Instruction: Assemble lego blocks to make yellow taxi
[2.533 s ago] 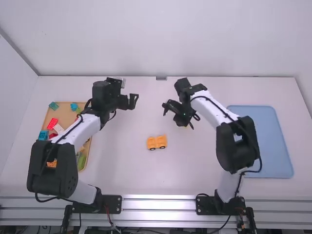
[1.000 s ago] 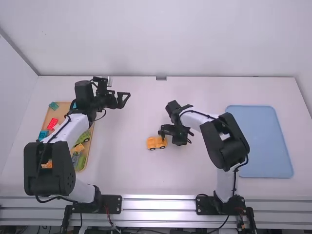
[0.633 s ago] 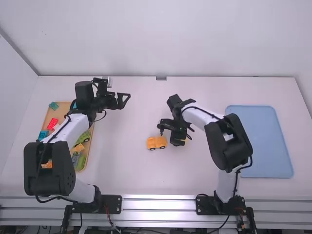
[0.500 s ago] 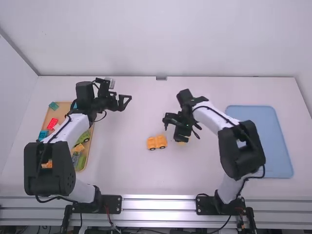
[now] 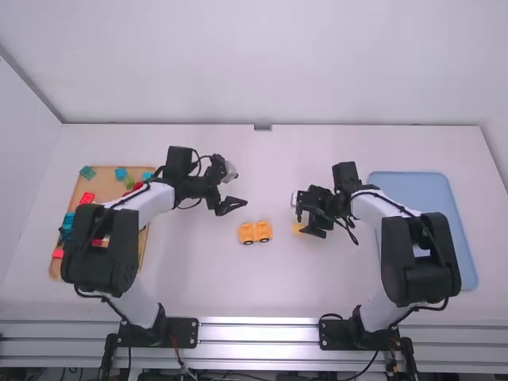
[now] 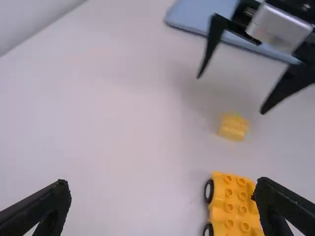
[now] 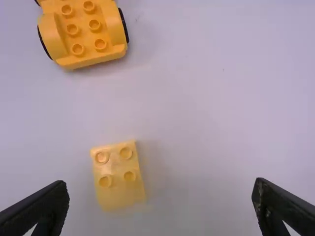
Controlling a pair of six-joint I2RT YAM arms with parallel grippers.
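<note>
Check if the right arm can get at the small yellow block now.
Likely yes: the right gripper hangs open near the small yellow block, nothing lies on it, and the wheeled base stands apart.

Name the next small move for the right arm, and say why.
Probably best to center the right tool over the small yellow block before closing on it. Its fingers are open, and the block sits nearer one finger than the other, separate from the wheeled base, whose visible top studs are bare.
</note>
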